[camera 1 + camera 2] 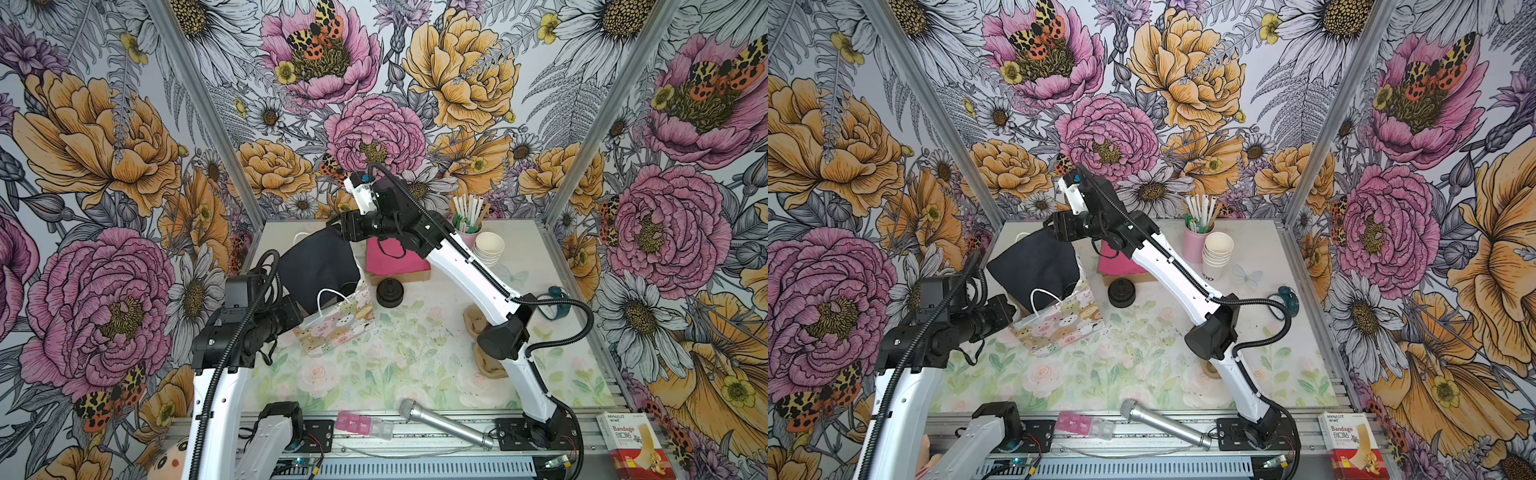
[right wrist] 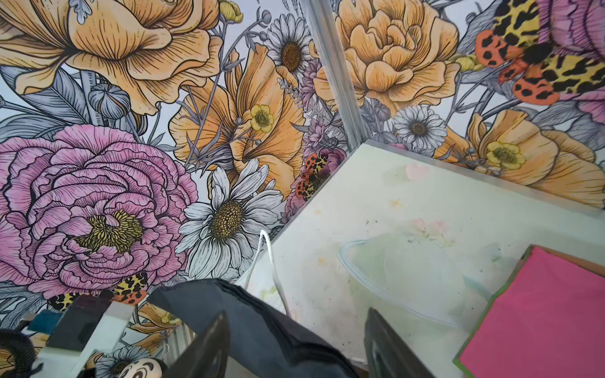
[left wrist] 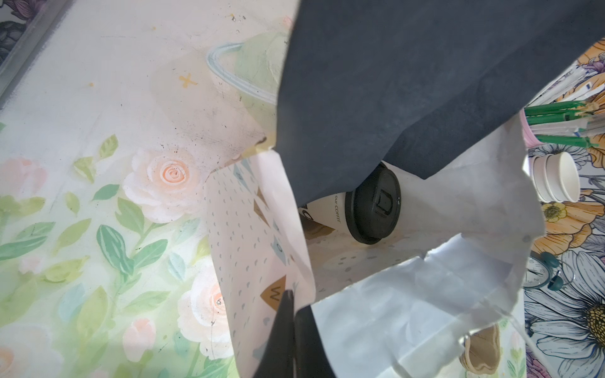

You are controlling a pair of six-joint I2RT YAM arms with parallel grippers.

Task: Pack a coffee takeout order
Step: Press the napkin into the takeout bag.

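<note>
Paper cup [image 3: 322, 212] with its black lid [image 3: 373, 209] on is lying sideways inside the gift bag [image 1: 337, 326], which is sitting at 9 o'clock on the desk [image 1: 415, 365]. Black napkin [image 1: 320, 262] is draping over the bag mouth toward 10 o'clock and covering part of the cup. Left gripper [image 3: 294, 306] is pinching the bag's rim, fingers pressed together on the paper; right gripper [image 2: 296, 314] is hanging at the napkin's 12 o'clock edge, fingers spread wide, napkin edge showing between them beside one finger.
</note>
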